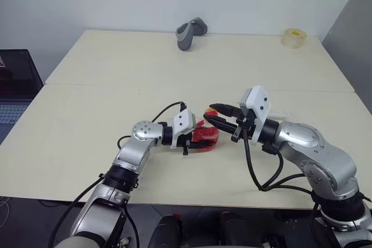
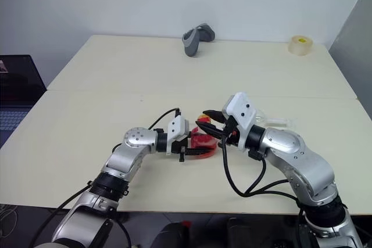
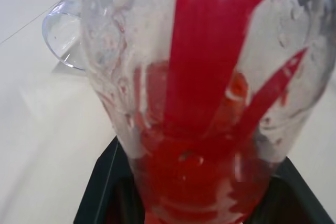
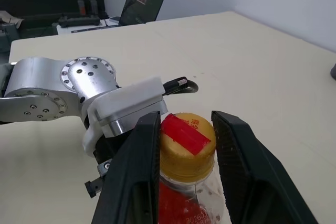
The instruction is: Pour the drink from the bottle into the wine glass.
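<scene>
Scene: While the bottle [image 4: 184,182] stood near the middle of the pale worktop [image 1: 116,85], both pincers met on it.
Left pincer [image 1: 195,140]: closing around the bottle's lower body, where the red drink [image 3: 205,177] sat.
Right pincer [image 4: 184,150]: its two black fingers [image 4: 137,171] flanked the yellow cap [image 4: 186,148], pressed against its sides, grasping it.
Wine glass [image 2: 273,122]: on the worktop just past the right arm; its bowl showed behind the bottle.
Far edge: a grey object [image 1: 190,33] and a roll of tape [image 1: 294,38].
</scene>
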{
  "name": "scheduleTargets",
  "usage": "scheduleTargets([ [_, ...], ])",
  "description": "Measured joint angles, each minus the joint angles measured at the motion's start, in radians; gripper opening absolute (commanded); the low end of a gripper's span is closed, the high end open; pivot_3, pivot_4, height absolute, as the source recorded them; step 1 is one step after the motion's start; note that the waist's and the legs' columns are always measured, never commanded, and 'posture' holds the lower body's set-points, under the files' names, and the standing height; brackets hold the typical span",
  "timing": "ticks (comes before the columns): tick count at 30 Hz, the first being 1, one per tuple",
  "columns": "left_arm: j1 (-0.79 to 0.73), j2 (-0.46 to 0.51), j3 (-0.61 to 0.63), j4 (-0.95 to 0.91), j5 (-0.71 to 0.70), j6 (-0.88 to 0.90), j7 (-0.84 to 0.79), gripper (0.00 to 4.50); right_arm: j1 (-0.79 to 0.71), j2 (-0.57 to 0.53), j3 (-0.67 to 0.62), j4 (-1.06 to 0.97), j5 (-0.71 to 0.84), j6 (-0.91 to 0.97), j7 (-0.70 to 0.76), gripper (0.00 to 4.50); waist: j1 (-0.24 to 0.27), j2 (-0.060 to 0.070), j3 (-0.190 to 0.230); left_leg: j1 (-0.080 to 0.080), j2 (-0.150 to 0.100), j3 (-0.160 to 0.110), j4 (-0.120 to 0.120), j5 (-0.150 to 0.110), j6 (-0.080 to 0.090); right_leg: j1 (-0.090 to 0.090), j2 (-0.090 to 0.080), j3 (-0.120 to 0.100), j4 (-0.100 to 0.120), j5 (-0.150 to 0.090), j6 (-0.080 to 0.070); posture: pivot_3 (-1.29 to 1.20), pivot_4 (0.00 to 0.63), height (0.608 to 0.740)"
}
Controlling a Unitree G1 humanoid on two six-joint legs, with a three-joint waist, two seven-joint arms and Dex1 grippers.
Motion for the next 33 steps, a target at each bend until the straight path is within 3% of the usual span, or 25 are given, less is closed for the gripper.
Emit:
scheduleTargets([
  [3,0.000,0.000,-0.005,-0.004,0.000,0.003,-0.009,1.51,-0.023,-0.047,0.006,0.051,-0.003,-0.057,0.099,1.16,0.000,0.000,0.000,0.000,0.000,0.001,0.000,0.000,0.000,0.000,0.000,0.000,0.000,0.000,0.000,0.00,0.150,0.740],
  [9,-0.004,0.011,-0.033,-0.036,0.000,0.020,-0.064,1.22,-0.170,-0.179,0.039,0.263,0.006,-0.174,0.467,1.16,-0.002,0.000,0.000,0.001,0.001,0.000,0.000,0.000,0.000,0.001,0.001,0.000,-0.001,0.000,0.000,0.00,0.150,0.740],
  [14,-0.003,0.009,-0.038,-0.038,0.000,0.012,-0.072,1.10,-0.166,-0.178,0.025,0.269,0.021,-0.161,0.507,1.16,0.000,0.000,0.000,0.001,0.001,0.000,0.000,0.000,0.000,0.001,0.001,0.000,-0.001,0.000,0.000,0.00,0.150,0.740],
  [16,0.002,0.001,-0.040,-0.036,0.001,0.000,-0.065,1.08,-0.130,-0.167,-0.004,0.223,0.028,-0.130,0.460,1.16,0.002,0.000,0.000,0.000,0.000,-0.001,0.000,0.000,0.000,0.001,0.000,-0.001,-0.001,0.000,0.000,0.00,0.150,0.740],
  [20,0.006,-0.024,-0.040,-0.034,0.002,-0.007,-0.036,1.05,-0.054,-0.149,-0.054,0.140,0.035,-0.082,0.349,2.54,0.005,0.000,0.000,-0.001,0.000,-0.001,0.001,0.000,0.000,0.001,-0.001,-0.001,-0.001,0.000,0.000,0.00,0.150,0.740],
  [23,0.010,-0.055,-0.041,-0.030,0.004,-0.025,-0.005,1.00,0.057,-0.095,-0.151,0.001,0.046,-0.024,0.179,3.61,0.010,0.000,0.000,-0.003,0.000,-0.001,0.001,0.000,0.000,-0.001,-0.001,-0.001,-0.001,0.000,0.000,0.00,0.150,0.740],
  [26,0.009,-0.068,-0.042,-0.026,0.007,-0.044,0.016,0.99,0.197,0.018,-0.220,-0.188,0.038,0.032,-0.053,3.62,0.010,0.001,0.000,-0.005,0.001,-0.002,0.000,0.000,0.000,-0.002,0.000,-0.001,-0.001,0.000,0.000,0.00,0.150,0.740],
  [29,0.005,-0.083,-0.041,0.006,0.008,-0.048,0.026,0.98,0.320,0.096,-0.159,-0.307,-0.018,0.069,-0.213,3.62,0.002,0.001,0.000,-0.003,0.001,-0.001,0.000,0.000,0.000,-0.002,0.000,0.000,0.000,0.000,0.000,0.00,0.150,0.740],
  [33,-0.016,-0.108,-0.043,0.041,0.018,-0.067,0.023,0.98,0.337,0.156,-0.074,-0.333,-0.087,0.090,-0.342,3.62,-0.002,0.001,0.000,0.000,0.000,0.000,0.001,0.000,0.000,0.000,0.001,0.001,0.000,-0.003,0.005,0.00,0.150,0.740],
])
